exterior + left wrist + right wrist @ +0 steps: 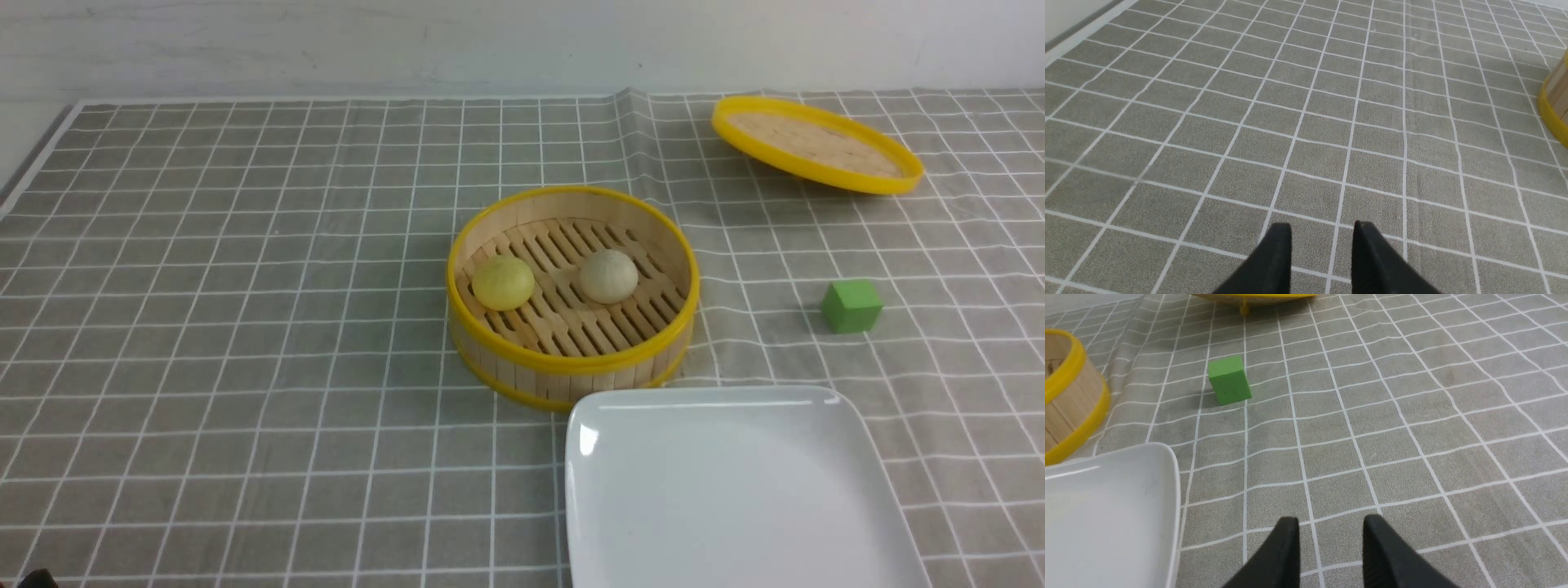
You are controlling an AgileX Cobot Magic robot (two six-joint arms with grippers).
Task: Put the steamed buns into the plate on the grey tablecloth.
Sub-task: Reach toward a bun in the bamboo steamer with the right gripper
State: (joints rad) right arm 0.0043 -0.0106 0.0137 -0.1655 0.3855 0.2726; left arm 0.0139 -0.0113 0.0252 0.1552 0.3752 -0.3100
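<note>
1. Plainly, the task is judged to be at its opening step: neither bun has been lifted. The yellow bun (503, 282) and the cream bun (608, 276) are seen apart on the slatted floor of the open steamer (571, 359), the yellow one on the left.
2. The plate (735, 490) is set on the cloth (245, 327) just in front of the steamer, towards the right, and nothing is held in it.
3. The left gripper (1322, 232) is shown with its fingers parted and nothing between them, over bare cloth, apart from the steamer.
4. The right gripper (1331, 526) is likewise parted and unloaded, over cloth beside the plate's corner, with the cube (1229, 379) ahead of it.
5. Next, a reach into the steamer is called for: one bun is to be approached from above, clear of the rim, and closed on gently, since a soft bun is likely to be squashed.
6. The lid (816, 143) is set aside at the far right and need not be handled.
7. No brand, label or writing can be read anywhere.
</note>
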